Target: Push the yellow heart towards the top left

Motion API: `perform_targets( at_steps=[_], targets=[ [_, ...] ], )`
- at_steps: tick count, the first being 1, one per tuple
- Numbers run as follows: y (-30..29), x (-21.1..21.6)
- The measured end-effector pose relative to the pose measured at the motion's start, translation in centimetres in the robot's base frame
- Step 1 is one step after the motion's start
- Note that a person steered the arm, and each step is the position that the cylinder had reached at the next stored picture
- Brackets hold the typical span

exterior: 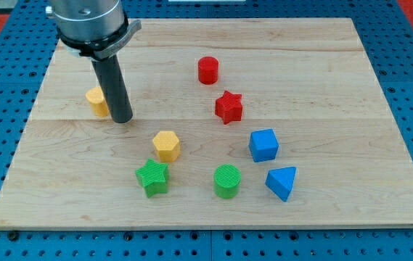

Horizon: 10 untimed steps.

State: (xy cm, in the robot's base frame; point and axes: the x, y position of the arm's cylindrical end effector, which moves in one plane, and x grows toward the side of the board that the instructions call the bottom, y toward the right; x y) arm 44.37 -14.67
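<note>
A yellow block, partly hidden behind the rod so its shape is unclear, sits on the wooden board at the view's left. My tip rests on the board right beside it, on its right and slightly lower. A yellow hexagon lies below and to the right of the tip.
A red cylinder and a red star lie at the middle top. A blue cube and a blue triangle lie at the right. A green star and a green cylinder lie at the bottom.
</note>
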Motion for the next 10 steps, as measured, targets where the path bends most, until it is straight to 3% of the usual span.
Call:
perform_targets(
  at_steps=[2,3,5,6,7,9,10],
  targets=[
    [-2.4,-9.2],
    [-0.2,-5.6],
    [-3.9,-5.8],
    [-4.0,-3.5],
    [-7.1,-5.3],
    [-3.2,-15.3],
    [-1.3,-11.9]
  ],
)
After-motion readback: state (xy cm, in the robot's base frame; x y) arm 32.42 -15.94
